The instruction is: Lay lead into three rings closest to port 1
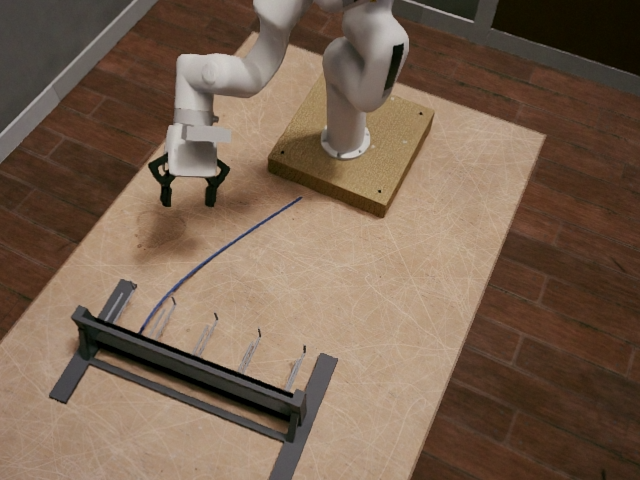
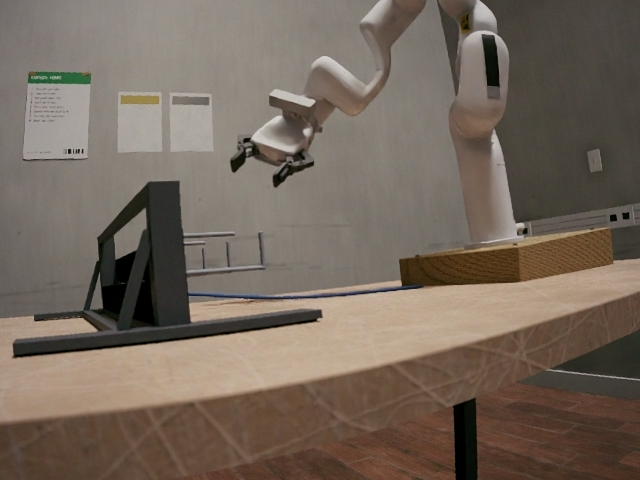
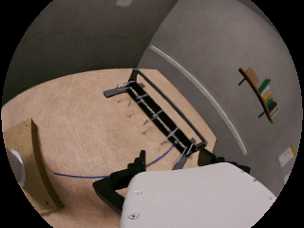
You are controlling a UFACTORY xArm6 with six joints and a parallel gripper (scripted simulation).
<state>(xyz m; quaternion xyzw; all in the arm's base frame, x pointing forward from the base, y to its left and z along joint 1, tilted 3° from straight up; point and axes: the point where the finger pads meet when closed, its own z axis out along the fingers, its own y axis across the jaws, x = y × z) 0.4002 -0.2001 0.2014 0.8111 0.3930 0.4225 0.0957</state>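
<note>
With its two black fingers spread fully apart, the jaws (image 1: 188, 198) (image 2: 253, 174) are released, touching nothing, above the scratched, tan tabletop (image 1: 330, 289) (image 2: 330, 372) (image 3: 71, 114); the slim blue lead (image 1: 217, 253) (image 2: 310, 297) (image 3: 90, 177) curves from the dark grey rack (image 1: 193, 366) (image 2: 166, 258) (image 3: 171, 102) at seven o'clock in the top view towards the wood-grained base block at one o'clock, below the thin steel rings (image 1: 249, 356) (image 2: 227, 269) (image 3: 151, 119); the smooth white arm (image 1: 227, 74) (image 2: 341, 85) bends down, its wrist tilted

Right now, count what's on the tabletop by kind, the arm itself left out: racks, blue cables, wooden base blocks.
Racks: 1
Blue cables: 1
Wooden base blocks: 1
Total: 3
</note>
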